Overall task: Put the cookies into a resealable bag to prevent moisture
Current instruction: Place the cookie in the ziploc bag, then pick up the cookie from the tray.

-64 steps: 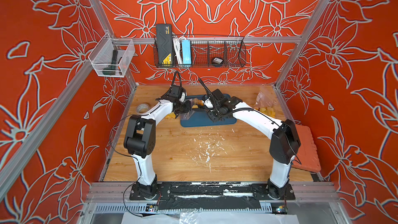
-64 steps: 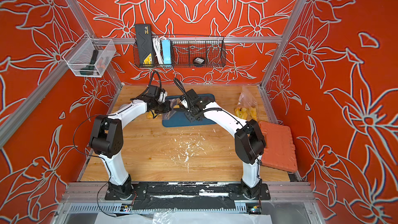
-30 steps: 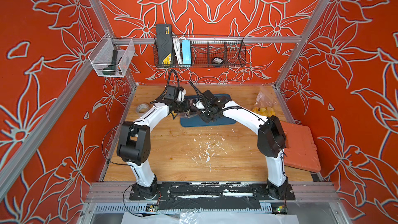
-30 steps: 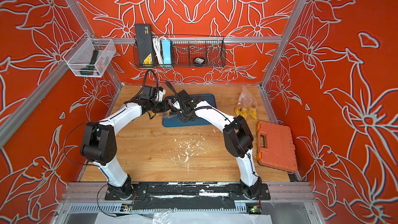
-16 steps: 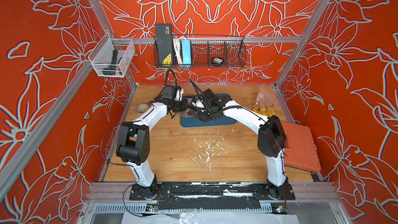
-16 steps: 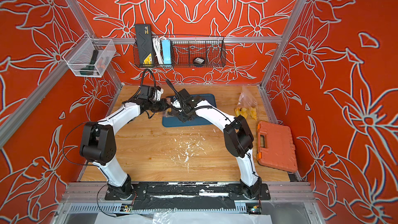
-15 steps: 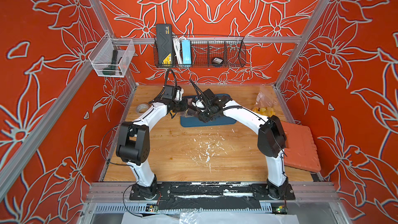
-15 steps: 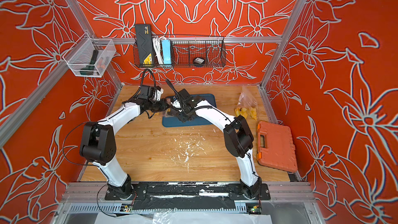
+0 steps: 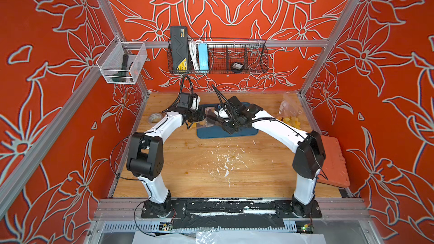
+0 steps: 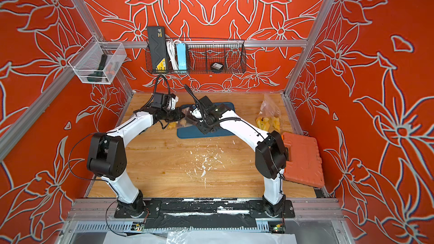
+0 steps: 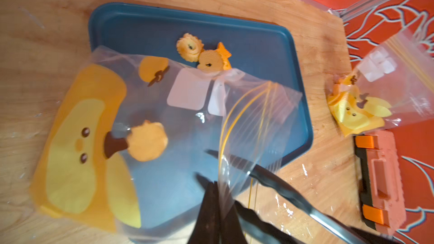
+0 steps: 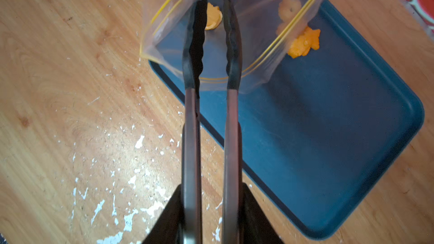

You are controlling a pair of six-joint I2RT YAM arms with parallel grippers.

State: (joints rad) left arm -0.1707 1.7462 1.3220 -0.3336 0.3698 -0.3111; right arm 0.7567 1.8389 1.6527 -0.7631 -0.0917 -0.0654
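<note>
My left gripper (image 11: 217,195) is shut on the rim of the clear resealable bag (image 11: 187,118), holding its mouth up over the blue tray (image 11: 258,43). My right gripper (image 12: 212,198) is shut on black tongs (image 12: 231,43). The tong tips reach into the bag mouth, apart, with nothing between them. One orange cookie (image 11: 146,142) lies inside the bag, past the tips. A flower cookie (image 11: 189,48) and a fish cookie (image 11: 212,61) lie on the tray behind the bag. In both top views the two grippers (image 9: 199,117) (image 10: 199,123) meet at the tray's left end.
A second clear bag with yellow prints (image 9: 290,113) lies at the back right. An orange tool case (image 9: 333,160) sits by the right wall, close to the right arm's elbow. A tape roll (image 9: 156,117) lies at the left edge. White flecks (image 9: 225,160) dot the wood.
Since two seconds ago the right arm has swung left, bringing the tongs to the bag mouth at the left gripper. In the last half second the right arm has drawn back to the right.
</note>
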